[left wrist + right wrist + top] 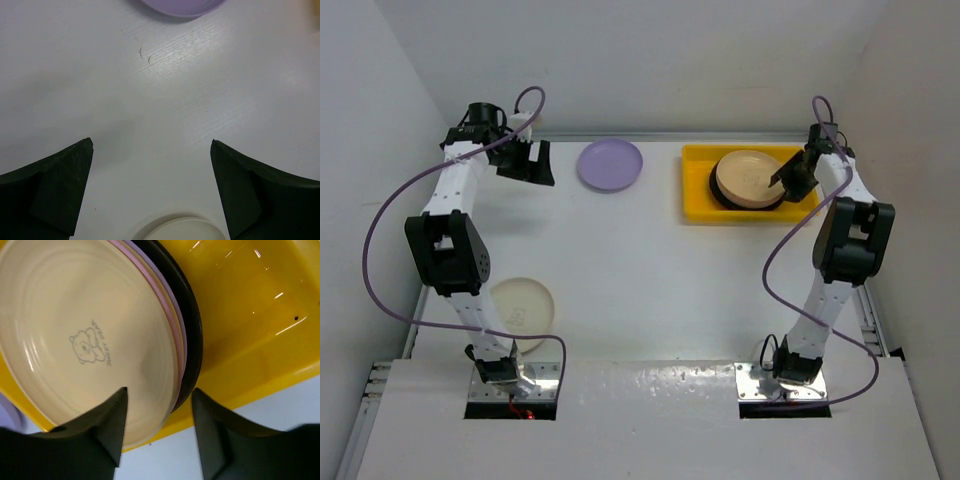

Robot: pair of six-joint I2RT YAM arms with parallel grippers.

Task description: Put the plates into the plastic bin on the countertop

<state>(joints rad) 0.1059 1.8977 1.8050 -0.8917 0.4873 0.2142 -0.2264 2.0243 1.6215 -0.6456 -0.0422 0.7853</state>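
A: What is sitting around the arms?

B: White walls (pixel 380 120) are closing in the counter (pixel 650 270). Purple cables (pixel 380 270) are looping off both arms. Seen from above, the left arm is covering the left rim of the cream plate (pixel 525 303), which is lying by that arm's base.

A: Where are the other plates lying?

B: A stack (pixel 748 176) is sitting inside the yellow bin (pixel 697 203). Its top plate (pixel 75 325) is pale yellow and carrying a small bear print. Pink, lilac and dark rims are showing beneath it. A lilac plate (pixel 610 164) is lying alone at the far edge, left of the bin and apart from it.

A: And the end effectors?

B: The right end effector (pixel 159 392) is hanging over the stack's right rim, jaws about half open. One finger is over the top plate and the other is outside the dark rim. It is gripping nothing, though I cannot tell about contact. The left end effector (pixel 151 142) is spreading wide over bare counter at the far left, holding nothing. In its wrist view the lilac plate is showing beyond the tips and the cream plate nearer in, both apart from it.
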